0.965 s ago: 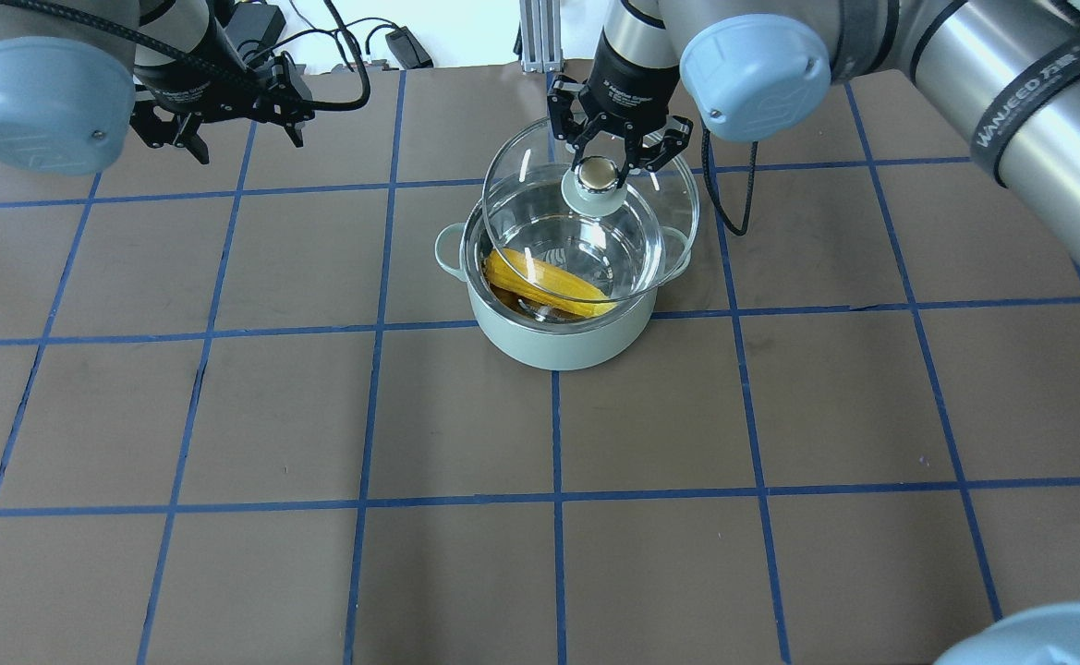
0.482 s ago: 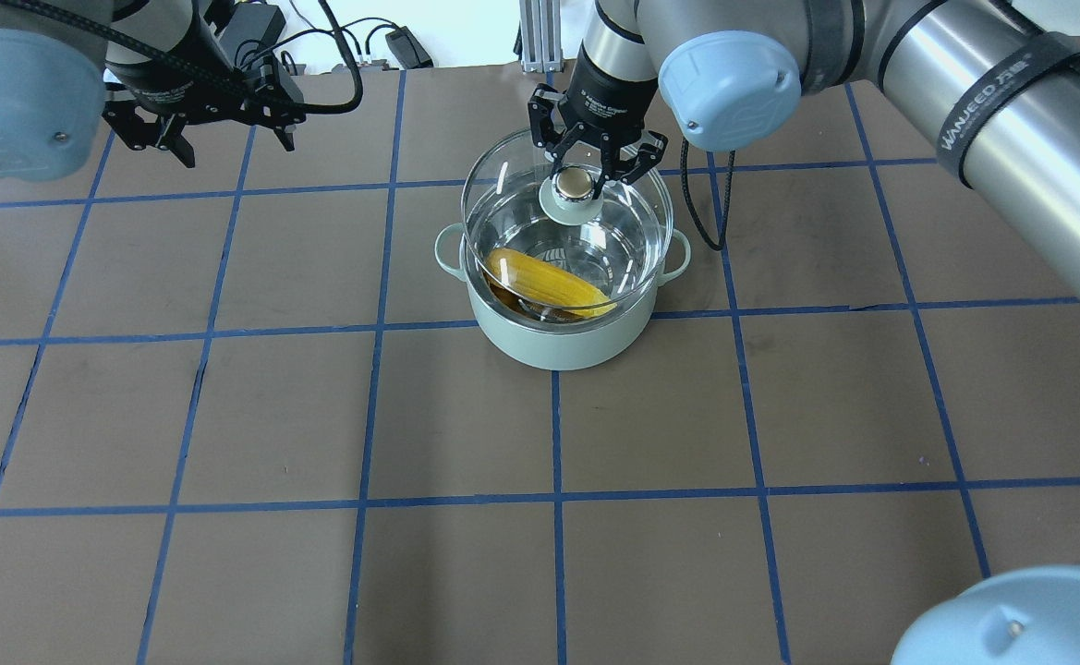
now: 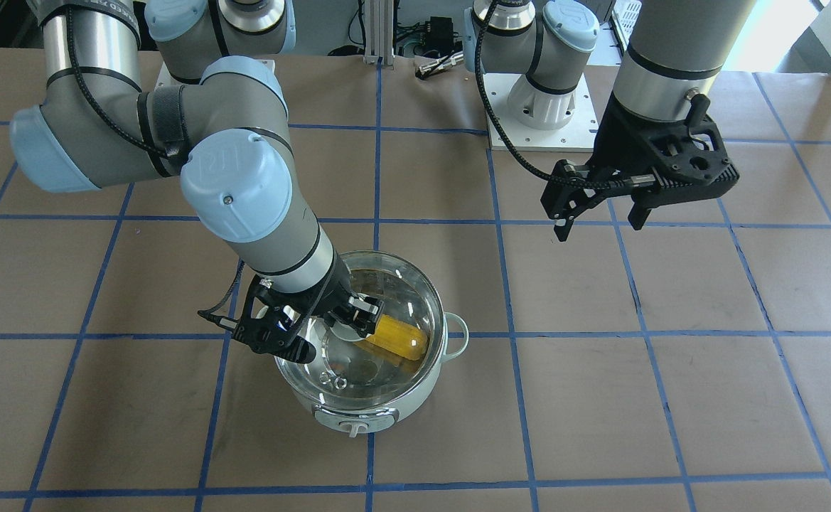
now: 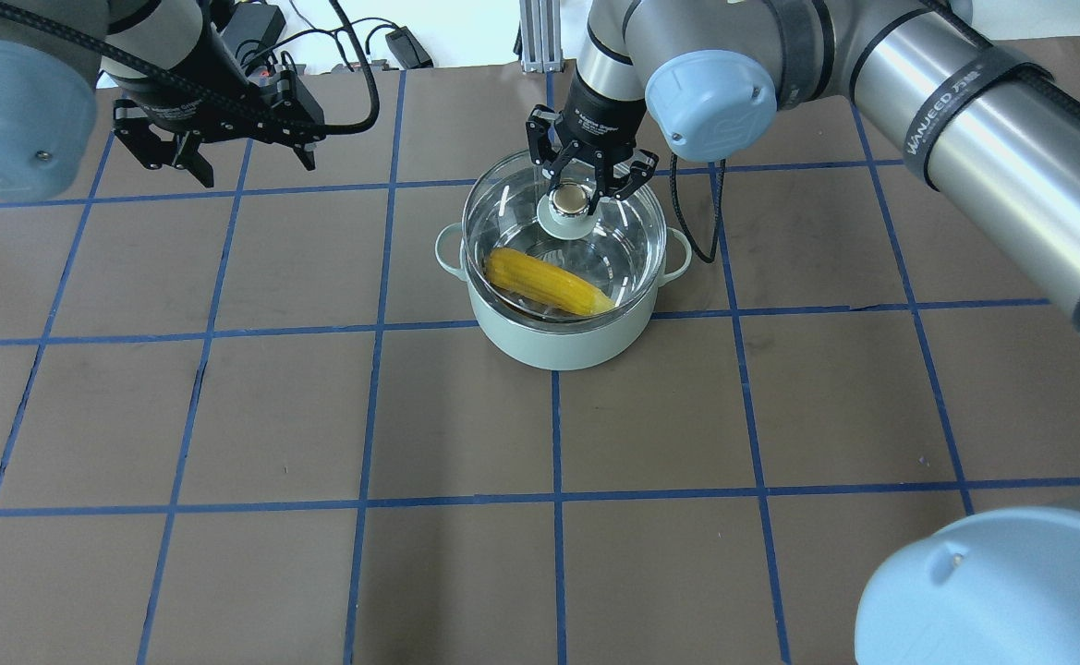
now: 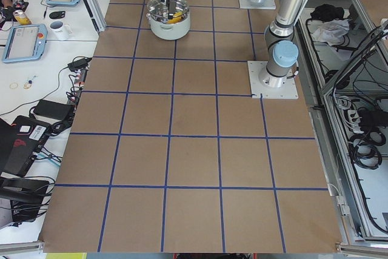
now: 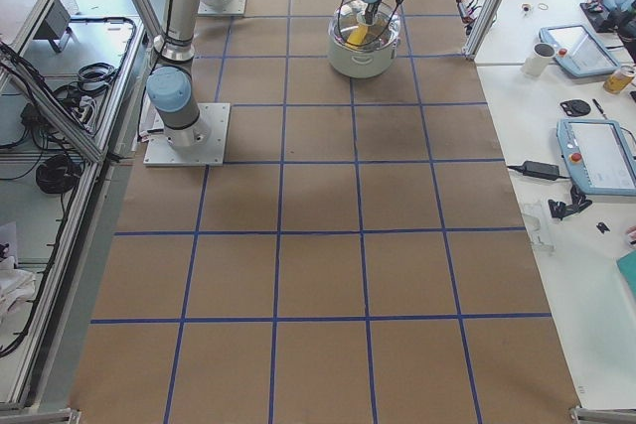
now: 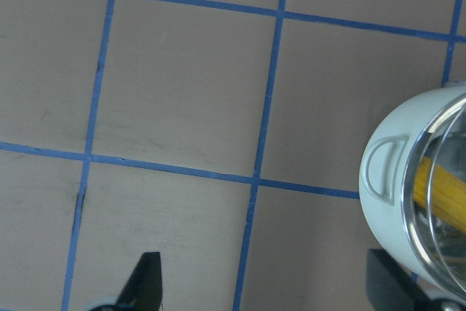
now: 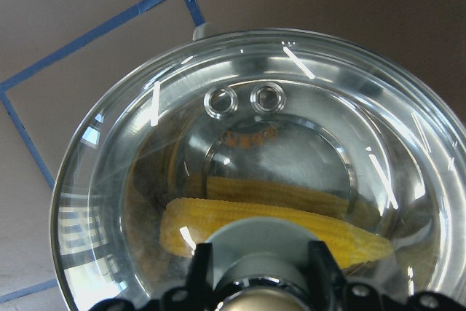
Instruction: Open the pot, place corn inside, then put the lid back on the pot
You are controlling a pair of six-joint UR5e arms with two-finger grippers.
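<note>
The mint-green pot (image 4: 558, 337) stands at the table's far middle, its control knob facing the front camera (image 3: 355, 425). The yellow corn (image 4: 549, 284) lies inside it, seen through the glass. The clear lid (image 4: 623, 242) sits level over the pot's rim. My right gripper (image 4: 573, 196) is shut on the lid's cream knob from above; it also shows in the front view (image 3: 337, 328) and the right wrist view (image 8: 258, 282). My left gripper (image 4: 251, 164) is open and empty, up above the table to the pot's left. The left wrist view shows the pot's handle (image 7: 384, 172).
The brown table (image 4: 318, 416) carries a blue tape grid. Cables and a power brick (image 4: 253, 23) lie beyond the far edge. A bench with tablets and a mug runs along the table's far side.
My right gripper has carried the tilted lid left and down, and it now sits level over the pot. My left gripper has shifted slightly.
</note>
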